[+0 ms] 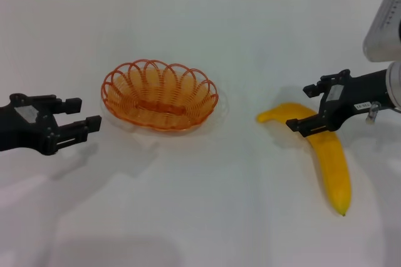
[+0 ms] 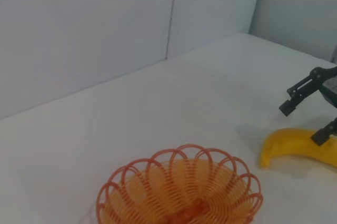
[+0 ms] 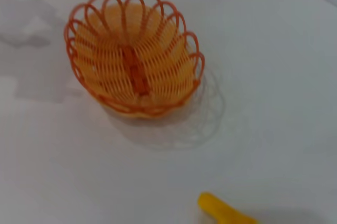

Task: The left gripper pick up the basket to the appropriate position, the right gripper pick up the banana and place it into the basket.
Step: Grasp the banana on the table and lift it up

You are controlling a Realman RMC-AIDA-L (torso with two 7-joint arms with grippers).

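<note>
The orange wire basket [image 1: 160,94] rests on the white table, left of centre, with nothing inside it. My left gripper [image 1: 88,112] hovers just to its left, open and apart from the rim. The yellow banana [image 1: 329,154] lies on the table at the right, its stem end pointing toward the basket. My right gripper [image 1: 301,107] is open over the banana's stem half, one finger on each side. The left wrist view shows the basket [image 2: 179,192], the banana [image 2: 295,148] and the right gripper [image 2: 301,124]. In the right wrist view are the basket [image 3: 134,58] and the banana's tip [image 3: 224,213].
The white table [image 1: 200,204] spreads around both objects, and a pale panelled wall [image 2: 105,34] runs along its far edge. A bare strip of table separates the basket from the banana.
</note>
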